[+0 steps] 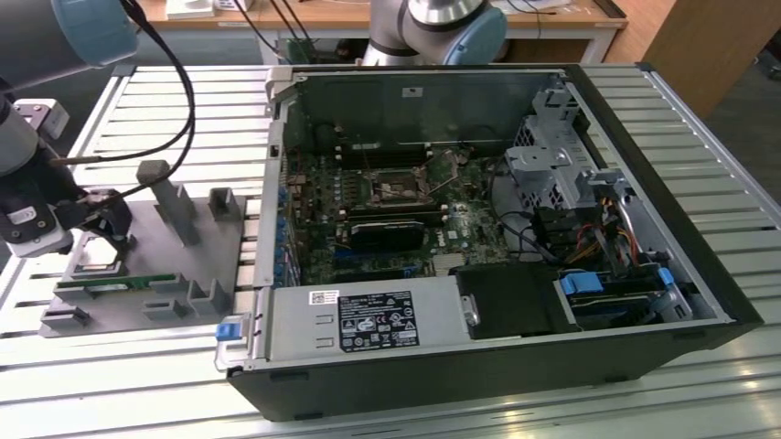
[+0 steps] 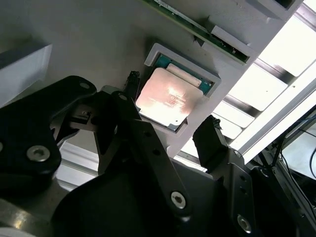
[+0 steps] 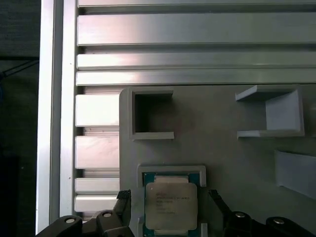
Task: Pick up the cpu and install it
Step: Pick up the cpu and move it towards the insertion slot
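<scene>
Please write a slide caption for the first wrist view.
Open gripper flanks the cpu in its gray holder.

Exterior view: bright, even overhead light, no hard shadows. Tabletop (image 1: 714, 128) slats throw glare streaks on the exterior view's right. Computer case (image 1: 403, 197) interior sits in shade, detail murky.

Second wrist view: slats behind are blown out to white. The cpu (image 2: 165, 94) lid carries a warm pinkish hotspot. Black pincer (image 2: 170, 102) links close to the lens are soft, near-silhouette.

First wrist view: banded glare on slats, dark strip along one edge. Grey holder plate (image 3: 222, 148) is flat-lit, cpu lid mildly washed.
</scene>
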Controlling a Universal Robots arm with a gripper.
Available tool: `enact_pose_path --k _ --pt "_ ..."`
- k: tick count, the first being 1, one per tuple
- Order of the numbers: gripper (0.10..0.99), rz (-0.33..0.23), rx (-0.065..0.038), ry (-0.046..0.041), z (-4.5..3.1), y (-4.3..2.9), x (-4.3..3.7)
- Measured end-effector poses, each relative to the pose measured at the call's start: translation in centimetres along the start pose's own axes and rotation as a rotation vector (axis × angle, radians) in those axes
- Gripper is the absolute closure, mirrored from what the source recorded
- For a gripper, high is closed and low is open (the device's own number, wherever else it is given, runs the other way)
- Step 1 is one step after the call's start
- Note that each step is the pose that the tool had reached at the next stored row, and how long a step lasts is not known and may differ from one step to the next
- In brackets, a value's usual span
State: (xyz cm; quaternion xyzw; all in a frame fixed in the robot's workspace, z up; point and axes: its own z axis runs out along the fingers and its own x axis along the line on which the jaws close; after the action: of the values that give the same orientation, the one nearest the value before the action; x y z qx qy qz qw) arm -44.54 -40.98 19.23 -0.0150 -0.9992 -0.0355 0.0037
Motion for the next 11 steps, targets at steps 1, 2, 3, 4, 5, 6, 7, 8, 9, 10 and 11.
enact_pose_path --k 1,2,3,4,5,6,7,8,9,10,11 --pt "0.373 0.0 0.0 0.0 0.08 -0.03 0.0" --pt "0.373 0.0 0.0 -0.0001 0.15 -0.08 -0.01" --pt "0.373 0.0 0.0 -0.0001 0.21 -0.13 -0.01" --pt "0.373 0.0 -0.001 0.0 0.26 -0.2 -0.01" --pt "0.373 0.0 -0.001 -0.0001 0.33 -0.28 -0.01" --pt "0.373 0.0 -0.001 -0.0002 0.4 -0.37 -0.02" --pt "0.373 0.0 -0.002 -0.0005 0.46 -0.46 -0.02" --pt "0.373 0.0 -0.002 -0.0006 0.51 -0.52 -0.02" --pt "0.38 0.0 -0.003 -0.0008 0.55 -0.54 -0.02" --pt "0.38 0.0 -0.003 -0.0006 0.56 -0.54 -0.02" --pt "0.451 0.0 -0.004 -0.0004 0.56 -0.55 -0.02"
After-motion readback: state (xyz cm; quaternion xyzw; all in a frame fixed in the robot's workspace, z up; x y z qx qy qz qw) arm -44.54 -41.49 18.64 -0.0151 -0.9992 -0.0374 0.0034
